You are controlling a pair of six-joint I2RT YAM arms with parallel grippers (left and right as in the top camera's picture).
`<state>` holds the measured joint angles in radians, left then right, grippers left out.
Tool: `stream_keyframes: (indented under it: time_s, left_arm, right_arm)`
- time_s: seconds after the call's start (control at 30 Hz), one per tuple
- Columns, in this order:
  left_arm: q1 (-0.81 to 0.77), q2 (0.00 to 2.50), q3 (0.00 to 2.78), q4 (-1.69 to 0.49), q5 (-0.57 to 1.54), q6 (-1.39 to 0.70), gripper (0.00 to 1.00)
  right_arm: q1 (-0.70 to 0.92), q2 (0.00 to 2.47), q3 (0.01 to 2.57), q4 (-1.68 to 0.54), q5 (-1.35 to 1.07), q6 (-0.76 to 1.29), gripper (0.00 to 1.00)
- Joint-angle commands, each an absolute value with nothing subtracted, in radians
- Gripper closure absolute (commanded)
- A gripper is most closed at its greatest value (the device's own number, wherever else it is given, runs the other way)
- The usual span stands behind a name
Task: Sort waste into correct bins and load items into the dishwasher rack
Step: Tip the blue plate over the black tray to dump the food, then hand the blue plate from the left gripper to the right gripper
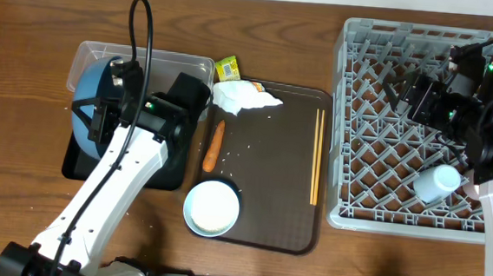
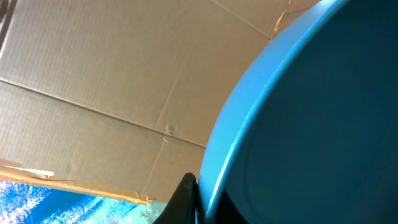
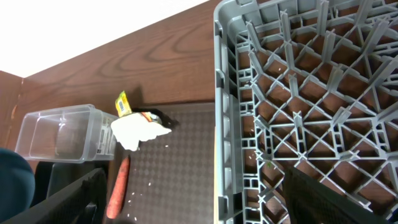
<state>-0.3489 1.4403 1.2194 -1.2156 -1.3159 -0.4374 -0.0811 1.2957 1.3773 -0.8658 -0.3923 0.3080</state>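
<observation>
The left gripper [image 1: 106, 98] is clamped shut on the rim of the large blue plate [image 1: 84, 100]; the left wrist view shows a black finger [image 2: 186, 198] pinched against that rim. The plate stands tilted on edge over the clear rectangular plastic tub [image 1: 165, 57] and the shallow black rectangular tray [image 1: 72, 166], at 9 o'clock from the dark brown serving tray [image 1: 276, 218]. That tilt probably serves to shed scraps into a bin before the plate goes to be loaded.

The right gripper [image 3: 194, 171] hangs with its jaws wide apart and empty above the large square grey plastic dishwasher rack [image 1: 345, 119], at 3 o'clock from the serving tray. A small pale cup-like item [image 1: 439, 182] lies among the pegs at the rack's 5 o'clock.

On the serving tray:
- The orange carrot [image 1: 215, 146] lies near the 9 o'clock edge.
- The crumpled white tissue [image 1: 245, 96] sits at 11 o'clock.
- The white bowl [image 1: 211, 208] overhangs the edge at 7 o'clock.
- The two thin wooden chopsticks [image 1: 316, 156] lie along the 3 o'clock edge, nearest the rack.
- White rice grains [image 1: 239, 148] are scattered beside the carrot.

The small yellow-green packet [image 1: 227, 67] rests just off the tray's 11 o'clock corner, beside the tub.
</observation>
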Motion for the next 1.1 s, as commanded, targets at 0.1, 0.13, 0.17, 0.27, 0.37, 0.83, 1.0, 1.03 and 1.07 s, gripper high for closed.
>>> stream_keyframes:
  time_s: [0.1,0.13,0.17,0.27,0.37,0.83,1.0,1.03,1.07]
  left_arm:
    - [-0.35,1.428,1.275,-1.185,-1.189,-0.435,0.94]
    - [-0.35,1.422,1.293,-1.18,-1.143,-0.435,0.94]
    - [-0.35,1.412,1.316,-1.172,-1.077,-0.434,0.95]
    - [-0.35,1.37,1.389,-1.132,-0.802,-0.434,0.94]
    - [-0.35,1.325,1.435,-1.061,-0.509,-0.411,0.94]
    - [-0.35,1.241,1.441,-0.845,0.239,-0.333,0.94]
    - [-0.354,1.239,1.441,-0.824,0.312,-0.324,0.94]
    - [-0.354,1.239,1.441,-0.824,0.311,-0.321,0.93]
    - [-0.354,1.239,1.441,-0.824,0.305,-0.321,0.83]
  right_arm:
    - [-0.07,1.296,1.386,-0.872,-0.397,0.315,0.2]
    - [-0.07,1.296,1.386,-0.872,-0.413,0.3,0.21]
    - [-0.07,1.296,1.386,-0.871,-0.453,0.271,0.23]
    - [-0.056,1.296,1.386,-0.871,-0.622,0.173,0.24]
    - [-0.009,1.296,1.385,-0.87,-0.704,0.128,0.24]
    - [0.332,1.364,1.385,-0.722,-0.519,0.058,0.14]
    - [0.385,1.419,1.386,-0.717,-0.474,0.074,0.99]
    - [0.387,1.421,1.386,-0.717,-0.474,0.073,0.99]
    - [0.386,1.42,1.386,-0.717,-0.472,0.073,0.99]
